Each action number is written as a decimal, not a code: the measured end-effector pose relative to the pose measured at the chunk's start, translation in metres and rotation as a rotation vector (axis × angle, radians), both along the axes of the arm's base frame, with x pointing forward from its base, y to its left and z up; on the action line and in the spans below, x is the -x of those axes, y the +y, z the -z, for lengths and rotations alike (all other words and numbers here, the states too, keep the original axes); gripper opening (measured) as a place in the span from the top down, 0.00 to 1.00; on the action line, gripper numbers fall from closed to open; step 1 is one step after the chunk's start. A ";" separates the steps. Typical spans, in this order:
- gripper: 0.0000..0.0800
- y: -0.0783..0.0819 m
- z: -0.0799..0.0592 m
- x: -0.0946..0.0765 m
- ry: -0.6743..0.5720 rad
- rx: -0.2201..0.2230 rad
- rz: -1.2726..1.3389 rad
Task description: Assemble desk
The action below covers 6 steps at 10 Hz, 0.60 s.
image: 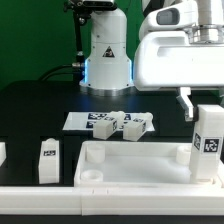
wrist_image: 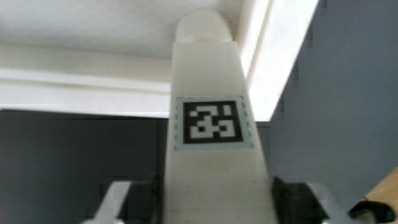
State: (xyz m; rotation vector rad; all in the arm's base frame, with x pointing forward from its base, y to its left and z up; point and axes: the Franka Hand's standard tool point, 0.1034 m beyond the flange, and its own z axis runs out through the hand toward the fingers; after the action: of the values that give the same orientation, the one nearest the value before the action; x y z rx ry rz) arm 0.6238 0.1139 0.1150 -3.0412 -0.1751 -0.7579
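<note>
- One leg (image: 2, 152) is cut off by the exterior view's left edge.
- The upright leg (image: 208, 140) hides the slab (image: 130, 160)'s corner there.
- Whether the end effector (wrist_image: 208, 205) clamps the upright leg is unclear.

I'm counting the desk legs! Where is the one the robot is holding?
The held leg stands upright on the exterior view's right, gripped in the end effector, at the right end of the desk slab.
</note>
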 end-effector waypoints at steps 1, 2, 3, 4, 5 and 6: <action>0.64 -0.001 0.000 0.000 0.001 -0.004 0.009; 0.52 -0.001 0.001 0.001 0.010 -0.005 0.012; 0.34 -0.001 0.002 0.001 0.043 -0.001 0.014; 0.34 -0.003 -0.003 -0.004 0.075 -0.005 0.030; 0.22 -0.006 -0.005 -0.009 0.151 -0.004 0.048; 0.20 -0.008 -0.008 -0.013 0.251 0.004 0.059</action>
State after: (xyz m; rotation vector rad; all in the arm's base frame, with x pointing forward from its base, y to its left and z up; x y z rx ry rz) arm 0.6370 0.1057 0.1233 -3.1203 -0.0860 -0.3719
